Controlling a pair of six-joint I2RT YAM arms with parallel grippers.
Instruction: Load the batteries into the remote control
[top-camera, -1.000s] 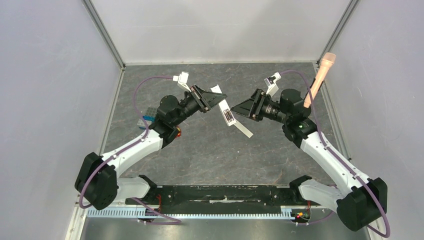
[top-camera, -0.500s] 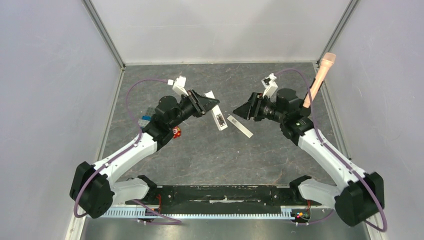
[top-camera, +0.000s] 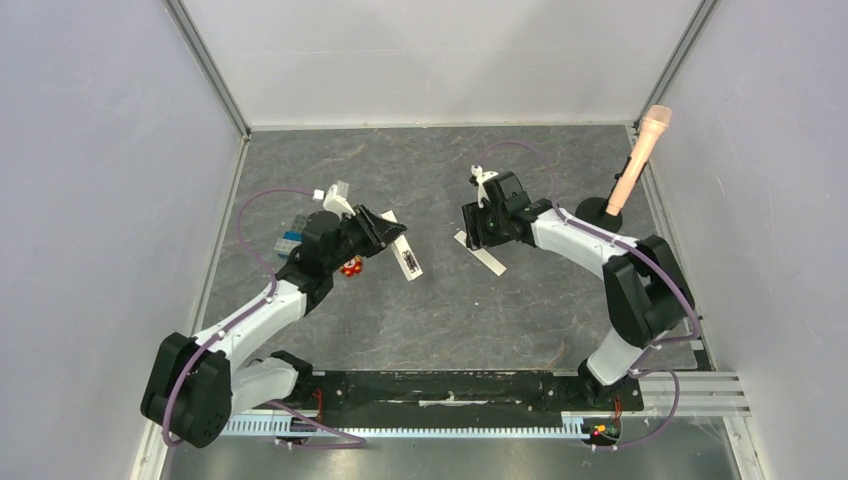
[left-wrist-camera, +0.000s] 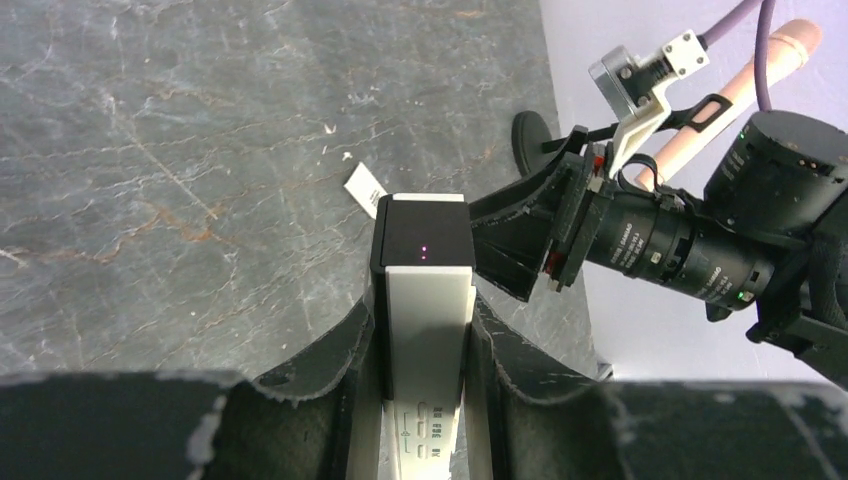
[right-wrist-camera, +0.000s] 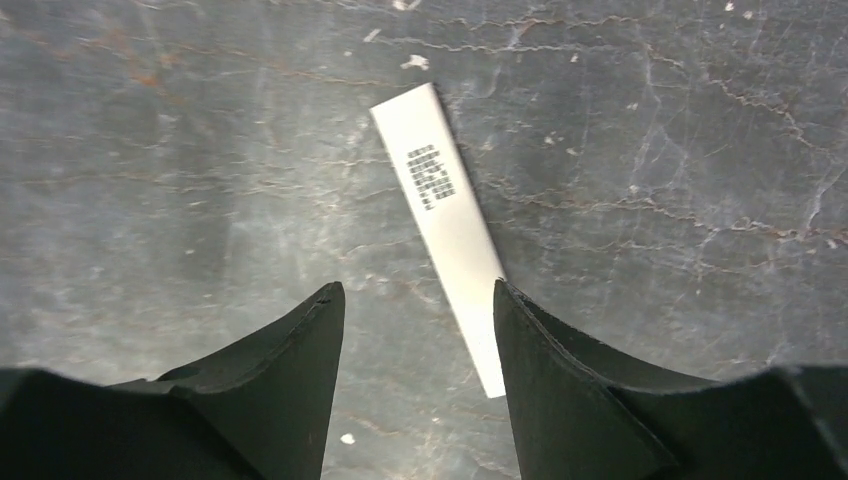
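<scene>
Left of the counter's (top-camera: 440, 330) middle, the left gripper (left-wrist-camera: 420, 318) is clamping the remote control (left-wrist-camera: 428, 255) by its long edges and holding it off the surface, dark end outward, probably so its compartment is reachable. Across from it, the right gripper (right-wrist-camera: 415, 300) is hovering with jaws apart over a thin white strip (right-wrist-camera: 445, 215) lying flat, likely the cover set aside. The batteries are showing in the remote's open compartment.

Top camera looks down from behind onto the whole tabletop (top-camera: 450, 320). Left wrist sights along the remote (left-wrist-camera: 425, 290) toward the right arm (left-wrist-camera: 700, 250); right wrist looks close down. All share the white strip (right-wrist-camera: 450, 225).
</scene>
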